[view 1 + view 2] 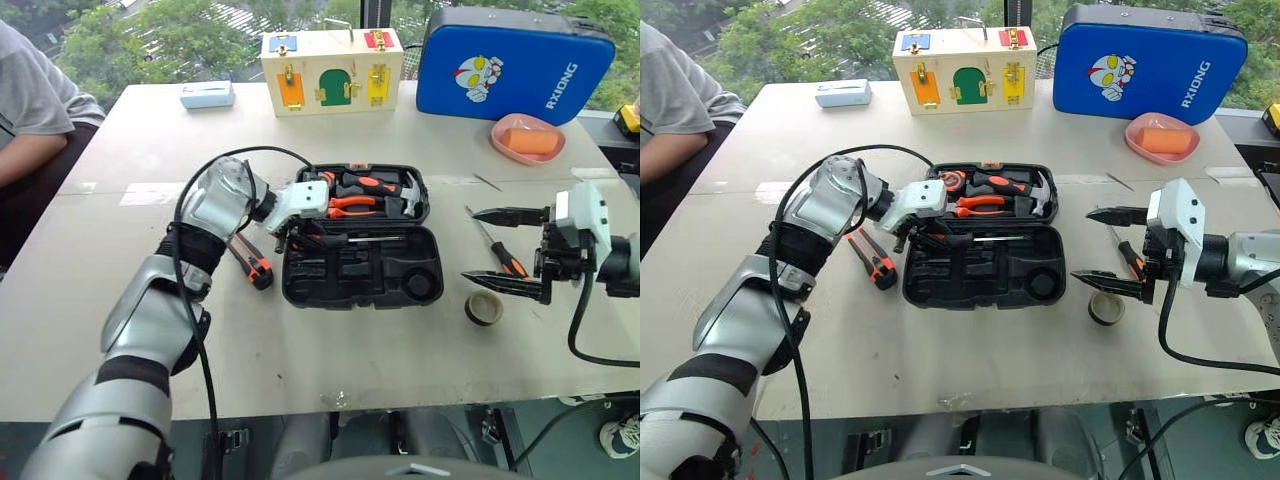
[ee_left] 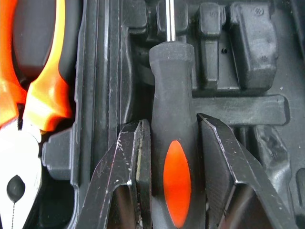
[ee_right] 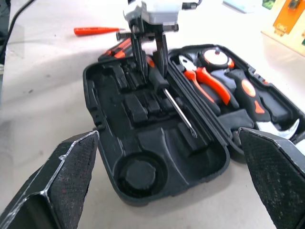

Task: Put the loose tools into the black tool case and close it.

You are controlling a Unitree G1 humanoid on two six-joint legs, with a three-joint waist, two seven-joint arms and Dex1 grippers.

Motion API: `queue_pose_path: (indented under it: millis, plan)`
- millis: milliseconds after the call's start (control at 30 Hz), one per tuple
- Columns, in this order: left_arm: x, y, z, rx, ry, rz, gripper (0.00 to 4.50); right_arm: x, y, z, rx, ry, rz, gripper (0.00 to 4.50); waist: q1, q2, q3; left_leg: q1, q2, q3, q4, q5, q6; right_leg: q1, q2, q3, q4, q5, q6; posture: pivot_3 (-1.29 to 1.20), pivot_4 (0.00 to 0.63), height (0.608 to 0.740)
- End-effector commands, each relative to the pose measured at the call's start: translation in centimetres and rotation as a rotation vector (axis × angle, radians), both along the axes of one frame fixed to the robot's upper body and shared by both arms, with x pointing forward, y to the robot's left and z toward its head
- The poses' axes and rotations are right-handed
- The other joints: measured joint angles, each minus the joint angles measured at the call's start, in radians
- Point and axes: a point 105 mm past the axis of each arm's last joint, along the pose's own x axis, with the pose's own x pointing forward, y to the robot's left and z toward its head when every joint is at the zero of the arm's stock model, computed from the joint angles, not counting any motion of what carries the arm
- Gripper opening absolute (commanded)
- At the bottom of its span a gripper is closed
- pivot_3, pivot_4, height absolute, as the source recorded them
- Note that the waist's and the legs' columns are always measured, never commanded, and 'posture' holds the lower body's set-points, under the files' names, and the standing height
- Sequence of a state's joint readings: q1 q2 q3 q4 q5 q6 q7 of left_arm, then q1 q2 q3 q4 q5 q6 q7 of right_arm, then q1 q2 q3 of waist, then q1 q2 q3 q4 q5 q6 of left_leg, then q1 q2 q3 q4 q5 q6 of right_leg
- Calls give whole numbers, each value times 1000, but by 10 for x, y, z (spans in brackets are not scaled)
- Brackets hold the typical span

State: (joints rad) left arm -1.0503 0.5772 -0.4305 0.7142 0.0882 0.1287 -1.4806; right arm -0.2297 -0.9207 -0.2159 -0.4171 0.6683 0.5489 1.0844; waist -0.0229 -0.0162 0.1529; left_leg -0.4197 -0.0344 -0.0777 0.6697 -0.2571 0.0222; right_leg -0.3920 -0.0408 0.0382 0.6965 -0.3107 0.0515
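The handle of a long screwdriver [image 2: 175, 157] is being clamped between the two black fingers [image 2: 125, 181] of the left gripper [image 3: 148, 62]. The tool is being held over the near half of the black tool case [image 1: 360, 275], beside the hinge, with its metal shaft lying across the moulded recesses toward the case's right side. The case is lying open on the table [image 1: 330, 370]; its far half is being occupied by pliers [image 1: 352, 206], a hammer [image 1: 385, 187] and a tape measure [image 3: 215, 56].

The right gripper [image 1: 508, 250] is being held wide open and empty above the table, to the right of the case, with its fingers [image 3: 66, 176] spread well apart. Just beyond it, a second screwdriver [image 1: 505, 255] is lying on the table, and the small tape roll [image 1: 484, 308] is resting near the lower fingertip.

The utility knife [image 1: 255, 265] is lying on the table just left of the case, partly under the left arm. The slim orange tester screwdriver [image 3: 95, 31] is seen lying farther left, apart from the case.
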Motion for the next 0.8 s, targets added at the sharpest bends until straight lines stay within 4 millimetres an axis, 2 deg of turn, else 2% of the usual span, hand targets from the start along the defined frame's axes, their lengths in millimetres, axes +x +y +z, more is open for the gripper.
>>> queue_pose_path:
  millis: [33,100,167,233,367,567,667,733,800]
  plan:
    - [5,-1,9,10,-40,-2,1063,-5,0,11,2,-47,1,4500,6,0,0,0,0,0,0,0,0,0,0,0,0,0,0,0,150,735]
    - [5,0,8,12,-39,-2,1063,-5,-1,11,3,-46,-1,4500,8,0,0,0,0,0,0,0,0,0,0,0,0,0,0,0,150,735]
    - [5,-1,10,0,-39,2,2093,-5,-1,12,6,-45,-3,4500,10,0,0,0,0,0,0,0,0,0,0,0,0,0,0,0,150,735]
    - [5,-2,13,-11,-40,1,2846,-6,-1,12,9,-41,-3,4500,11,0,0,0,0,-1,1,0,0,0,0,-1,0,0,0,0,150,735]
    - [-4,-5,32,-66,-25,-27,4470,-6,-1,12,9,-35,4,4500,10,0,0,0,0,-1,2,0,0,1,0,-1,0,0,0,0,150,735]
    - [-12,-9,50,-124,-14,-25,4470,-6,-2,12,13,-30,9,4500,9,0,0,0,0,-2,0,2,-3,1,1,-2,0,0,0,0,150,735]
    - [-10,-9,48,-120,-42,-29,3703,-5,-1,12,15,-29,11,4500,8,0,0,0,0,-2,1,2,-3,1,1,-1,-1,0,0,0,150,735]
    - [-3,-10,42,-111,-68,-15,2858,-4,0,11,14,-31,10,4500,9,0,0,0,0,-2,1,2,-3,1,1,-1,0,0,0,0,150,735]
    - [3,-10,38,-100,-89,5,1789,-3,0,10,9,-33,8,4500,9,0,0,0,0,-2,1,2,-3,1,1,-1,0,0,0,0,150,735]
